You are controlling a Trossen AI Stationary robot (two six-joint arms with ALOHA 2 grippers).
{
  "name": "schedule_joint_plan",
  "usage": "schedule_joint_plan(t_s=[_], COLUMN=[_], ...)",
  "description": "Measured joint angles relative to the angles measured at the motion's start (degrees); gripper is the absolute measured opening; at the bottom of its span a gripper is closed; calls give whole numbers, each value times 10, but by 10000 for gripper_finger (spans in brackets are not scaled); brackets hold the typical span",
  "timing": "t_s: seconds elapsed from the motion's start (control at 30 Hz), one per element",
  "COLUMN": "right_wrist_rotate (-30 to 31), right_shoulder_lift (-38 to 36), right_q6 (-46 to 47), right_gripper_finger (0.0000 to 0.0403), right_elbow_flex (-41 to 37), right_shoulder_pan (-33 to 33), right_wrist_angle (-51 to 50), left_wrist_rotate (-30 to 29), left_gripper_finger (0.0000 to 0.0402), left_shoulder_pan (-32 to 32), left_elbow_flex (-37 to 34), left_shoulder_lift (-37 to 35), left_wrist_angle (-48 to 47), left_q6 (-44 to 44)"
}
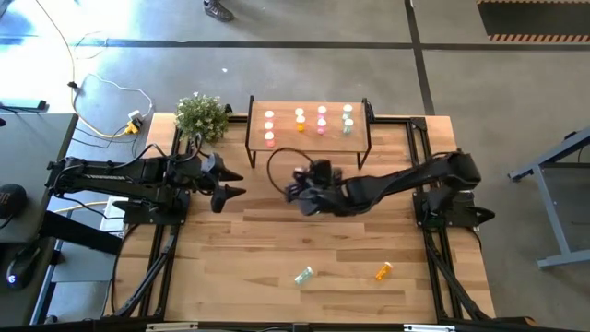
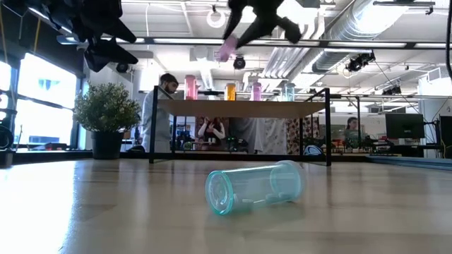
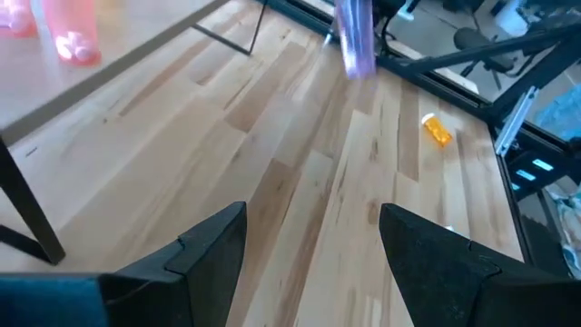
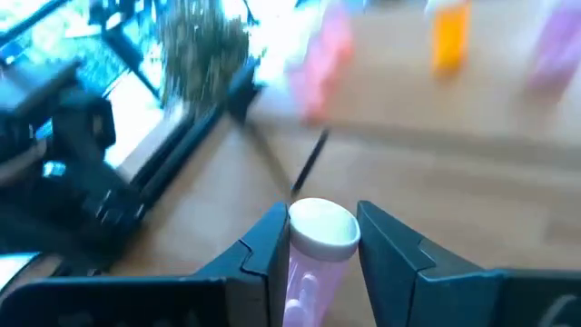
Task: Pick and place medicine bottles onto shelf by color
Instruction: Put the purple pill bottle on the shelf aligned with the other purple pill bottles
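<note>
The shelf stands at the table's far side with several pink, orange and green medicine bottles upright on it. My right gripper hangs in front of the shelf, high above the table, shut on a pale pink bottle with a white cap. That bottle also shows in the low view and the left wrist view. A green bottle and an orange bottle lie on their sides near the front edge. My left gripper waits open at the left. My right gripper pinches the pink bottle between its two fingers, on the sides just below the white cap. The bottle hangs across the fingers, cap up and base down. It is lifted well clear of the table and tilted.
A potted plant stands at the shelf's left end. A black cable loop hangs from my right gripper in front of the shelf. Bare tabletop stretches between the arms and the two lying bottles. People show in the room behind the table.
</note>
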Motion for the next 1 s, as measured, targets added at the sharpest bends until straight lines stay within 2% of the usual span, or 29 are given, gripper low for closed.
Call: schedule_joint_plan(t_s=[0.2,0.47,0.63,0.73,0.87,1.0], right_wrist_rotate=[128,209,225,224,220,209], right_shoulder_lift=[-79,-226,-304,-335,-369,-387], right_q6=[-122,-223,-181,-128,-48,-39], right_gripper_finger=[95,95,95,95,95,95], right_elbow_flex=[0,0,-3,-45,-148,-253], right_shoulder_pan=[-1,-1,-1,-1,-1,-1], right_wrist_angle=[-22,-129,-252,-291,-274,-170], left_wrist_rotate=[-2,-15,-19,-20,-34,-54], left_gripper_finger=[241,241,241,241,241,241], left_shoulder_pan=[0,1,1,1,1,1], left_elbow_flex=[0,0,0,0,0,0], left_shoulder_lift=[0,0,0,0,0,0], left_wrist_angle=[12,13,13,13,13,13], left_q6=[20,30,30,30,30,30])
